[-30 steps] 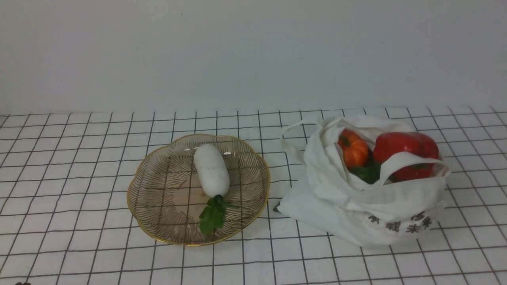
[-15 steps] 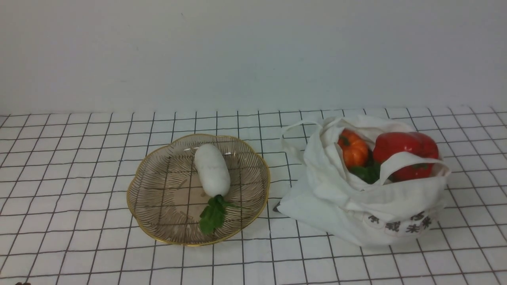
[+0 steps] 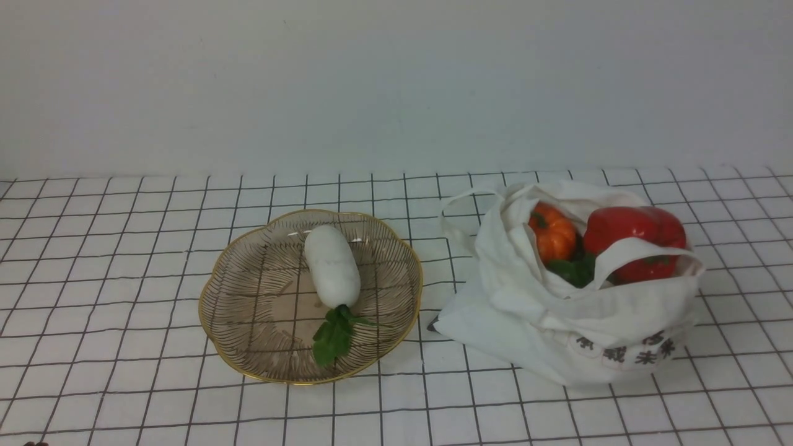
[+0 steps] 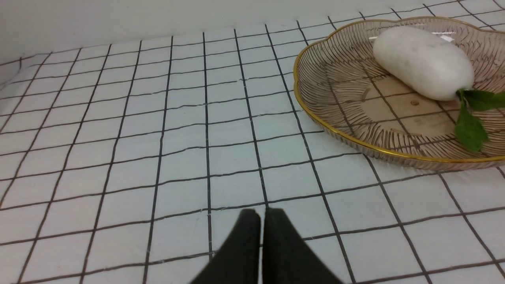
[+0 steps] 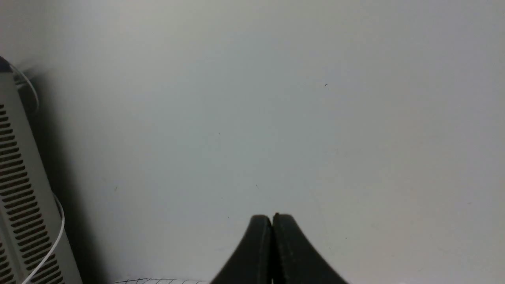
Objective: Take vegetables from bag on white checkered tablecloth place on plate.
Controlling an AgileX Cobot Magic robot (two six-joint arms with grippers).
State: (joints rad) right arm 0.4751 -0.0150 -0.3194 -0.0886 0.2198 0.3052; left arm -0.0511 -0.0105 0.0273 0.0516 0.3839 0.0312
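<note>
The white radish (image 3: 332,266) with green leaves lies in the brownish glass plate (image 3: 229,328) on the white checkered tablecloth (image 3: 124,248). The white cloth bag (image 3: 545,322) lies to the plate's right, its mouth open, holding the orange pumpkin (image 3: 552,234) and the red pepper (image 3: 635,238). Neither gripper shows in the front view. In the left wrist view my left gripper (image 4: 262,213) is shut and empty over bare cloth, short of the plate (image 4: 335,130) and radish (image 4: 422,63). In the right wrist view my right gripper (image 5: 272,217) is shut and empty, facing the wall.
A plain pale wall (image 3: 396,87) stands behind the table. A grey slotted device with a white cable (image 5: 19,197) stands beside the right arm. A strip of tablecloth lies between plate and bag.
</note>
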